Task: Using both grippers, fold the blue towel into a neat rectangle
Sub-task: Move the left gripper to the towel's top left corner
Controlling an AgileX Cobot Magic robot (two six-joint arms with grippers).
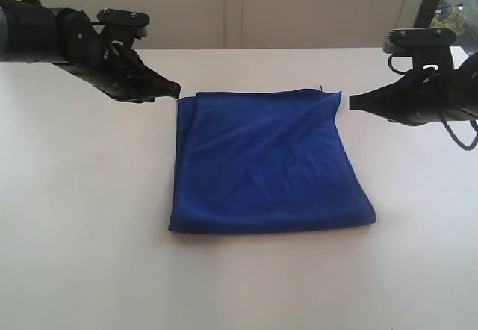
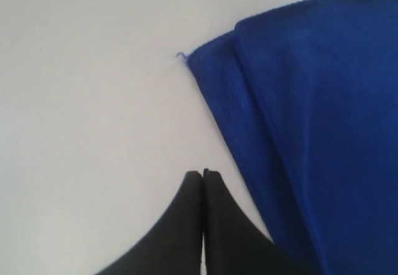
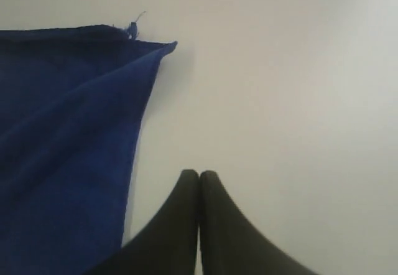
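Right now you are between grasps, as far as I can judge. The table point(image 1: 75, 233) is white and bare around the work, and the towel point(image 1: 269, 162) lies flat in the middle of it, doubled over into a rough rectangle.

It is not quite neat. Along its left side the left wrist view shows two layers stepped apart, the lower one peeking out beside the upper. At the far right corner a diagonal crease runs in from the edge, and the top layer there runs out to a sharp point. The near edge looks thick and rounded, like a fold line. The cloth is deep blue, plain and soft, with shallow wrinkles across its face.

Your left gripper point(image 1: 173, 89) sits just beside the far left corner, and your right gripper point(image 1: 352, 102) is near the far right corner. Both are off the cloth. Each has its fingers pressed together with nothing between them.

If another fold is wanted, you need to part both sets of fingers, settle on those two far corners, catch every layer and carry them evenly toward the near edge. Squaring the stepped left side first would help.

A small loose thread point(image 2: 181, 55) sticks out at the far left corner.
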